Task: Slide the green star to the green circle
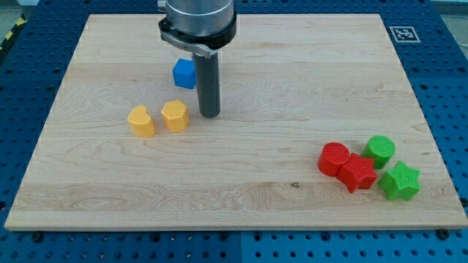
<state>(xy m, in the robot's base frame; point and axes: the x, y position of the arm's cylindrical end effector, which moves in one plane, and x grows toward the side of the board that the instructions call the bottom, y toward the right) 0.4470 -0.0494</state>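
The green star lies near the board's lower right corner, at the view's bottom right. The green circle sits just above it and slightly to the view's left; the 2 look nearly touching, though I cannot tell whether a sliver of wood separates them. Just left of the star is a red star, pressed against a red circle, so the 4 pieces form 1 tight cluster.

My tip is well apart from all of that, planted on the wooden board near the view's upper left, just right of a yellow hexagon. A yellow heart-shaped block lies further left, and a blue cube sits behind the rod. The tool is a bare rod with nothing to open or close, and it holds nothing; right now it touches no block.

As I judge it, the task is almost satisfied by position, so the remaining push is short and delicate. I would bring my tip across the open middle of the board, staying below the red pair, and come in under the green star from the view's bottom right. Then I would nudge up and slightly left, through the star's centre toward the circle, slowly, so the star does not pivot on a point or shove the red star aside.
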